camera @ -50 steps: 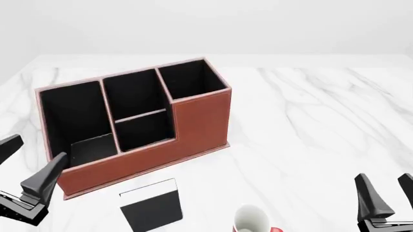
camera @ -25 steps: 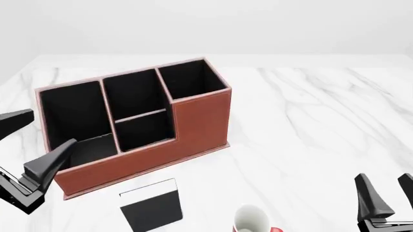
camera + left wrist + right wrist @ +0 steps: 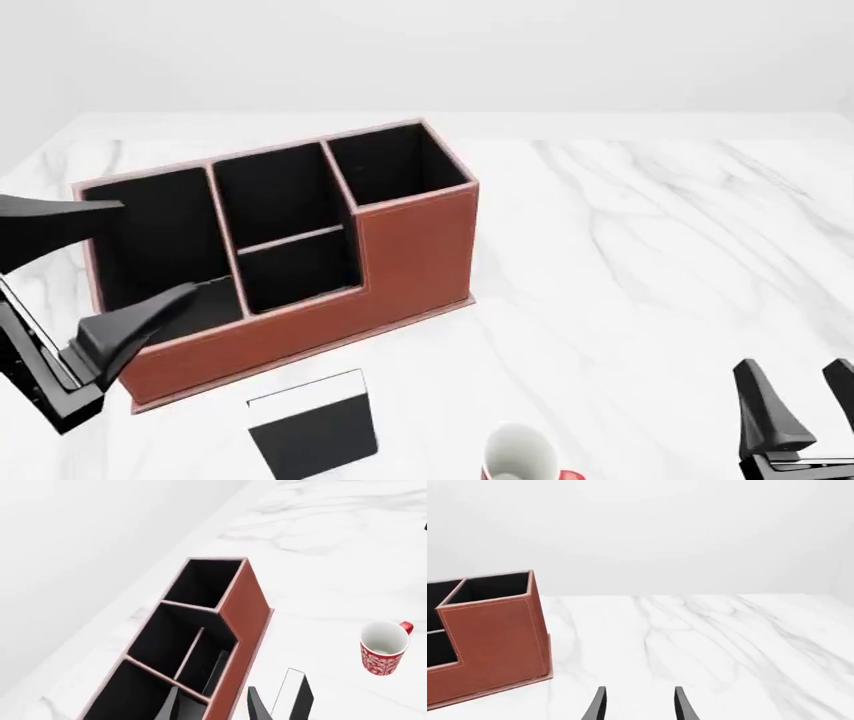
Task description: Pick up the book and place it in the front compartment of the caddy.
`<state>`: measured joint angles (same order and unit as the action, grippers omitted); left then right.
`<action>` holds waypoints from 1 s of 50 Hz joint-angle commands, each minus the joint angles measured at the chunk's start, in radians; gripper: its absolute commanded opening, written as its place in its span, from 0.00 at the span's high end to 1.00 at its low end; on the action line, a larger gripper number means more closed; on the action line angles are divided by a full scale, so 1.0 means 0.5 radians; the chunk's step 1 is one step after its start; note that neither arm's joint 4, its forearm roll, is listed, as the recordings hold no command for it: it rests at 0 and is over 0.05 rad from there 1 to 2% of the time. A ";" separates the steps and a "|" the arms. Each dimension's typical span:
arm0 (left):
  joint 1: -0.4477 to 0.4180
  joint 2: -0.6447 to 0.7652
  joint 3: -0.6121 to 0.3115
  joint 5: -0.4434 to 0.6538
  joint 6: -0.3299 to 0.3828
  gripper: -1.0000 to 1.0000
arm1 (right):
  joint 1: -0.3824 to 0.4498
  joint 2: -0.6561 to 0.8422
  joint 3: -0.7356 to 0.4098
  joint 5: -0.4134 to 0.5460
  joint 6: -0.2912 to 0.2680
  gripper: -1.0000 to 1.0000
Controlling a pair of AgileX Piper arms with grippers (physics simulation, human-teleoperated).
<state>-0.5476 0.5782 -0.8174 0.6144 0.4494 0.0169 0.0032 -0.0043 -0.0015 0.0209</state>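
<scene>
Since the earlier frames the left gripper [image 3: 110,270] has risen and swung toward the caddy [image 3: 400,255]; its jaws are spread wide and empty, straddling the caddy's near-left corner. The right gripper [image 3: 797,405] has not moved: jaws parted, holding nothing, low at the near right. The book [image 3: 314,425] stands upright on the table [image 3: 641,250] just in front of the caddy's front wall, untouched. A red-and-white mug [image 3: 521,455] stands to the book's right.
</scene>
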 commanded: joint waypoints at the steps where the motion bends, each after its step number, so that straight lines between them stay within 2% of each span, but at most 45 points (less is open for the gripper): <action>1: -0.040 0.122 -0.131 0.106 -0.002 0.00 | -0.003 -0.001 0.000 0.001 -0.002 0.00; 7: -0.205 0.192 -0.123 0.201 -0.030 0.00 | -0.003 -0.001 0.000 0.001 -0.001 0.00; 13: -0.210 0.197 -0.173 0.196 -0.024 0.00 | -0.003 -0.001 0.000 0.001 -0.002 0.00; 21: -0.302 0.237 -0.142 0.213 -0.042 0.00 | -0.003 -0.001 0.000 0.001 -0.002 0.00; 23: -0.383 0.278 -0.123 0.243 -0.091 0.00 | -0.003 -0.001 0.000 0.001 -0.002 0.00; 50: -0.404 0.421 -0.055 0.209 -0.102 0.00 | -0.003 -0.001 0.000 0.001 -0.002 0.00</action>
<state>-0.7809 0.7596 -0.8724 0.7363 0.4137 0.0170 0.0032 -0.0043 -0.0015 0.0209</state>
